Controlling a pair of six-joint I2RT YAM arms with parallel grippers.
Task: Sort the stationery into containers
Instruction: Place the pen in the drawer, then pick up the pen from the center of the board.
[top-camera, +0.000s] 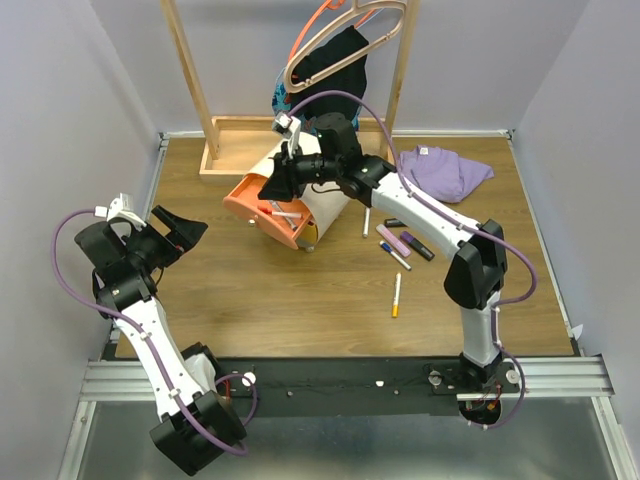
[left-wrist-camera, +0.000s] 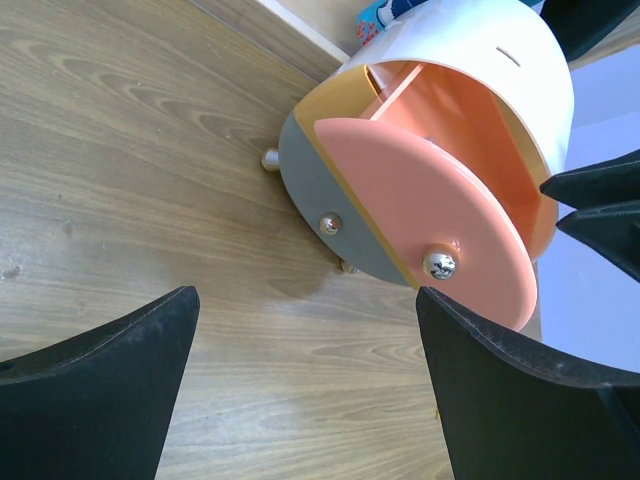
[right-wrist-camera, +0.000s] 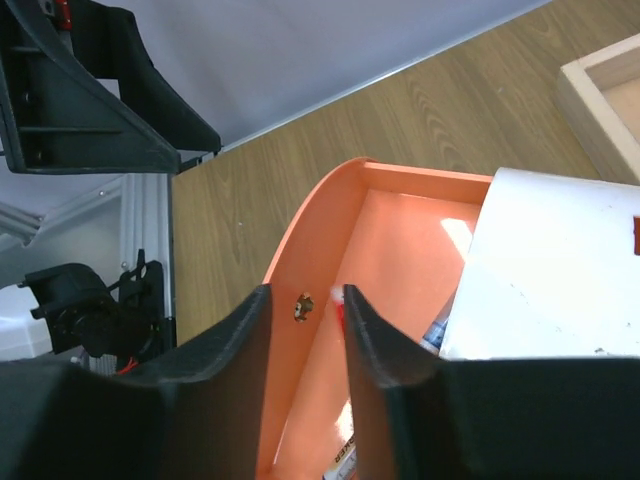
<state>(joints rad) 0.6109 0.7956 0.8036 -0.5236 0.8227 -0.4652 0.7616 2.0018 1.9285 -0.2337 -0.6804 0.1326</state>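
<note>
right pincer (right-wrist-camera: 306, 292) slightly parted, empty, sat above open orange drawer (right-wrist-camera: 400, 240). left pincer (left-wrist-camera: 307, 295) gaped wide, empty. loose pens (top-camera: 404, 245) lay well to the right of right pincer: likely light, stiff, slick; grip mid-barrel.

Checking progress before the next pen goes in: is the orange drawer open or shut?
Open: the orange drawer sticks out of the cream chest, with a pen lying inside.
</note>
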